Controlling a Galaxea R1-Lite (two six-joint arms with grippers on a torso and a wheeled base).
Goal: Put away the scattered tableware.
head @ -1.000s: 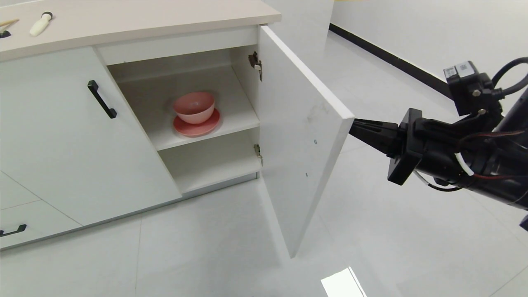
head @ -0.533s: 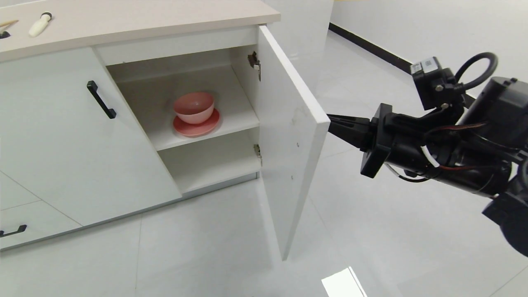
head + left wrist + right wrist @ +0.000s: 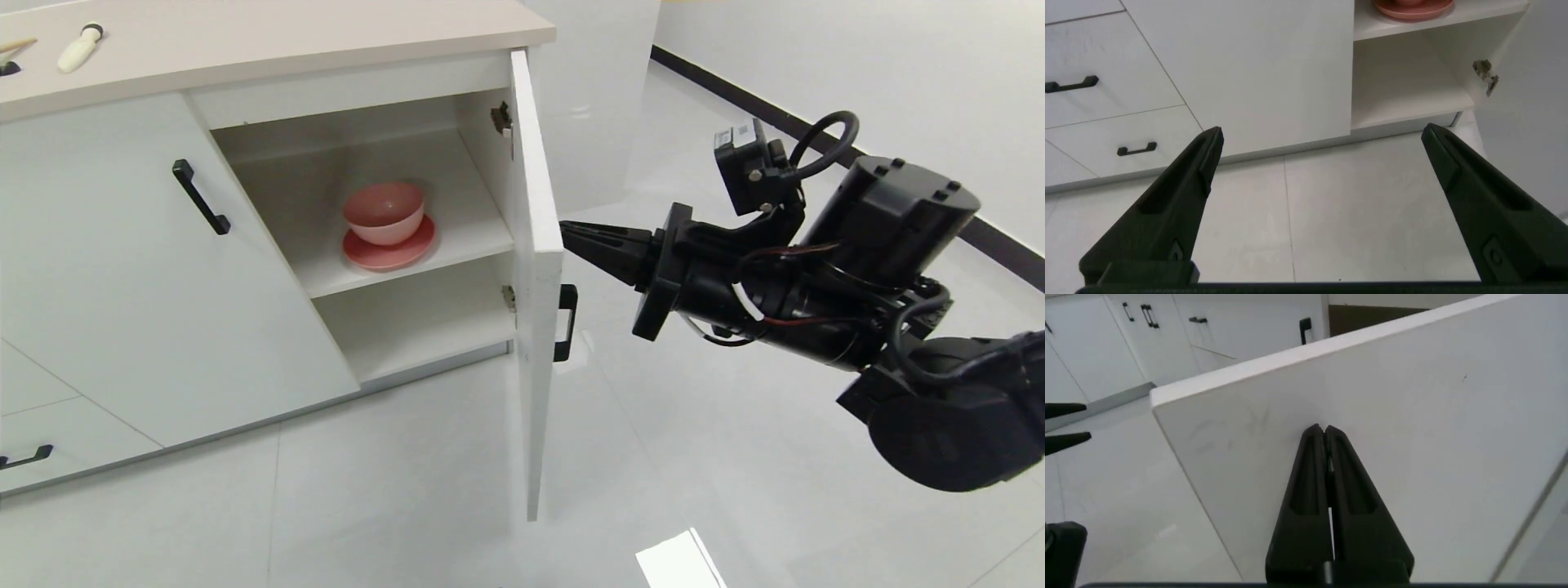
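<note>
My right gripper [image 3: 1325, 431], fingers pressed together, seems to touch the cupboard door [image 3: 535, 367]; a steady, square push near its free edge should shut it cleanly.

The cabinet door [image 3: 535, 286] stands out edge-on from its hinges, a wall between the opening and the right pincer [image 3: 571, 237], whose fingers are pressed together at its outer face. The door handle [image 3: 566, 322] juts out just below that pincer. From the front the opening is free. A bowl [image 3: 384, 211] on a plate [image 3: 390, 253] takes the middle of the upper shelf [image 3: 465, 241], with room on either side. The lower shelf [image 3: 424, 327] gives room across its width.
</note>
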